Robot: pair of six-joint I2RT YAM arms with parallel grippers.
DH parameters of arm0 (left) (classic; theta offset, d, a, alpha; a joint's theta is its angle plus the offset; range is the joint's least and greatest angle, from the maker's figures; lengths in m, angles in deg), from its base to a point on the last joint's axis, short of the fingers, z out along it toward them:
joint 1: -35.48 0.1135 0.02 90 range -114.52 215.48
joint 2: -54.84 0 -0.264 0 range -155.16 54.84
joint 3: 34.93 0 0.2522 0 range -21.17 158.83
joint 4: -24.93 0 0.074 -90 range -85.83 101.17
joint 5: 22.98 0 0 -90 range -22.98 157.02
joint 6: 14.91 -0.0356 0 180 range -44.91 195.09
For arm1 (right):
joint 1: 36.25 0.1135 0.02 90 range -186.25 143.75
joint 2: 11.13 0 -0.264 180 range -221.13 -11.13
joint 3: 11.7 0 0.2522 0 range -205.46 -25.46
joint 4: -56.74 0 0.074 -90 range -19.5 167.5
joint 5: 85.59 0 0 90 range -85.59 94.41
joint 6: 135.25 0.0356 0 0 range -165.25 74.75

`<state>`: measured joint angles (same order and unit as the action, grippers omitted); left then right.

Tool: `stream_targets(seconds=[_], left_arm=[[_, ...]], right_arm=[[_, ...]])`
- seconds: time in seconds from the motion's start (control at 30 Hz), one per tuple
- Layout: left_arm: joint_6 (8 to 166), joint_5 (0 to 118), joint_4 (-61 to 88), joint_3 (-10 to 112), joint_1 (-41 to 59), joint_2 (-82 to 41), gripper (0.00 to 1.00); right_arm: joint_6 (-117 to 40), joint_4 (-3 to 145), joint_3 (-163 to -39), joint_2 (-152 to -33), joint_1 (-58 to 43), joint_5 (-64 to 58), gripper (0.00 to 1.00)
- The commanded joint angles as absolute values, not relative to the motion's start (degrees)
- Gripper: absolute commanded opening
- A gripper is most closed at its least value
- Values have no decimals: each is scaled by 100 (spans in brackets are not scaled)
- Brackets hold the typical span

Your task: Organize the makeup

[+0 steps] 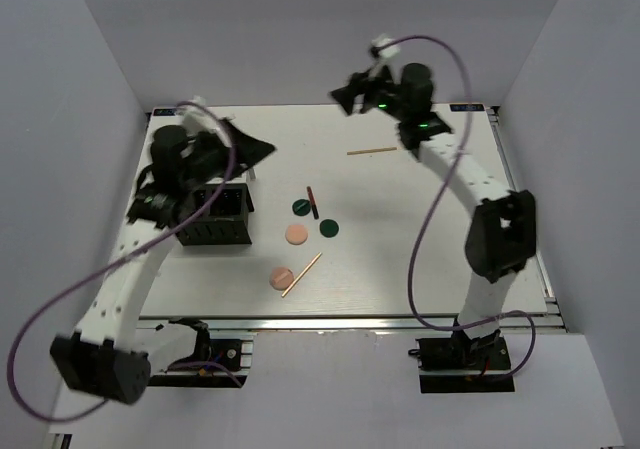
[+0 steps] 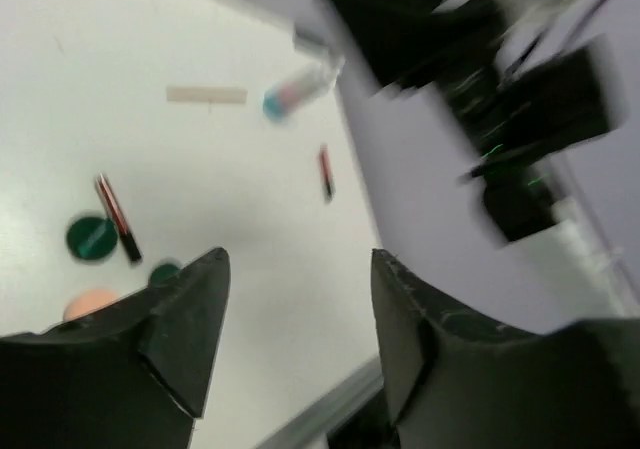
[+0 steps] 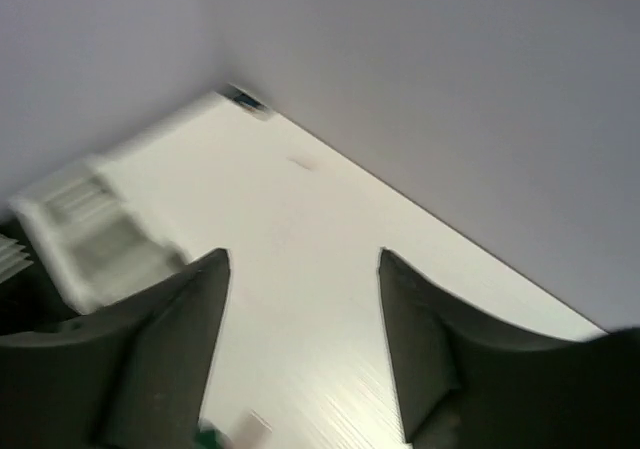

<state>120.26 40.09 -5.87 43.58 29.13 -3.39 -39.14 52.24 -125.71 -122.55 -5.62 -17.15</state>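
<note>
The makeup lies loose mid-table: two dark green discs (image 1: pixel 301 207) (image 1: pixel 329 228), two peach discs (image 1: pixel 296 234) (image 1: pixel 282 278), a black-and-red stick (image 1: pixel 313 202) and wooden sticks (image 1: pixel 301 274) (image 1: pixel 372 151). The left wrist view, blurred, also shows a small white-blue bottle (image 2: pixel 297 91), a second black-and-red stick (image 2: pixel 325 172) and a wooden stick (image 2: pixel 206 95). My left gripper (image 1: pixel 262 151) (image 2: pixel 300 259) hangs open and empty above the black organizer box (image 1: pixel 212 237). My right gripper (image 1: pixel 338 96) (image 3: pixel 305 259) is raised at the back, open, holding nothing.
White walls close the table at the back and on both sides. The right arm (image 2: pixel 480 79) appears as a dark blur in the left wrist view. A metal rail (image 1: pixel 350 321) runs along the near table edge.
</note>
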Motion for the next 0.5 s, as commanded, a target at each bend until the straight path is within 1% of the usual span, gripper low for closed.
stream_targets(seconds=[0.0,0.03,0.07,0.1,0.17,0.2,0.23,0.27,0.3,0.33,0.4,0.47], left_arm=[[11684,5116,-1272,4763,1732,-1219,71],[11701,5329,-1491,5017,1416,-1805,72],[11745,5523,-1842,5124,1308,-2072,73],[11911,5995,-2054,5334,1151,-2562,74],[11974,6279,-2407,5511,983,-3030,75],[11974,6524,-2529,5625,738,-3258,77],[11956,7014,-2626,5861,623,-3722,77],[11930,7115,-2680,5959,526,-3953,78],[11930,7211,-2680,6056,377,-4199,78],[11930,7351,-2715,6318,306,-4688,77],[11930,7563,-2846,6679,148,-5183,75],[11930,7783,-3066,7274,86,-5832,72]], right_arm=[[-4445,6890,-11383,-11548,-1513,-2159,70],[-4698,7040,-11084,-11067,-1742,-2256,73],[-4788,7250,-10576,-10836,-2136,-2309,74],[-4867,7522,-10397,-10442,-2314,-2336,75],[-5052,7709,-9976,-10106,-2771,-2362,73],[-5105,7770,-9851,-9826,-2894,-2327,68],[-5149,7780,-9720,-9693,-3017,-2284,65],[-5175,7719,-9570,-9552,-3236,-2240,61],[-5158,7649,-9256,-9429,-3351,-2231,53],[-5123,7544,-9113,-9219,-3553,-2239,49],[-5009,7473,-8806,-8990,-3808,-2309,39],[-4939,7446,-8682,-8901,-4064,-2362,38]])
